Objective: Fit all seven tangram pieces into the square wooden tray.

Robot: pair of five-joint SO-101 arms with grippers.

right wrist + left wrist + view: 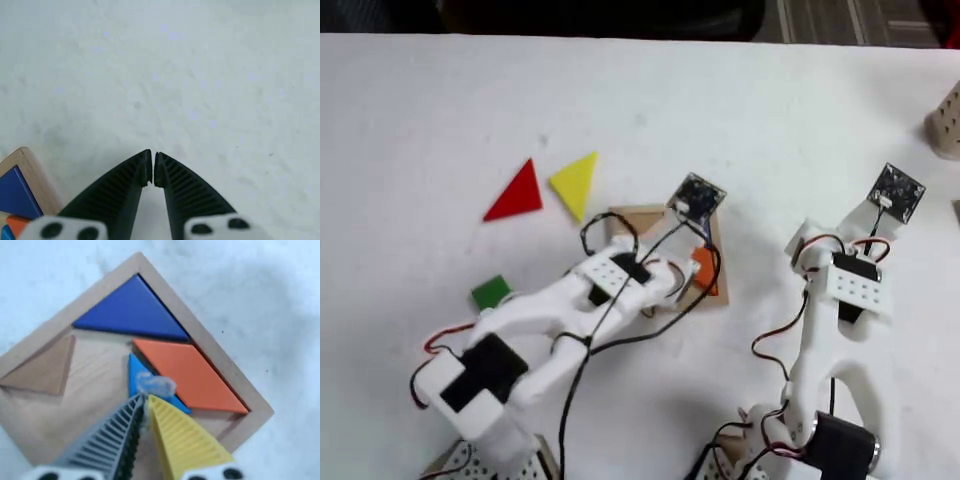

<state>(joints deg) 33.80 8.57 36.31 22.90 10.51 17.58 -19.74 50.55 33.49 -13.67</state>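
The white tabletop (pixel 440 100) carries the square wooden tray (pixel 202 340), with 4 pieces inside; the red triangle (pixel 517 192), yellow triangle (pixel 576 182) and green square (pixel 491 292) lie outside it. The left hand (pixel 145 400), pressed together, tips at the small blue triangle (pixel 136 372), should probably nudge it gently, flush against the orange piece (pixel 190 375). The right hand (pixel 152 167), likewise pressed together, hangs over bare tabletop. No readable writing

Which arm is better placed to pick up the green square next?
Left. The left gripper is over the wooden tray, and the green square lies beside that arm. The right gripper is over bare table, beyond the tray from the square.
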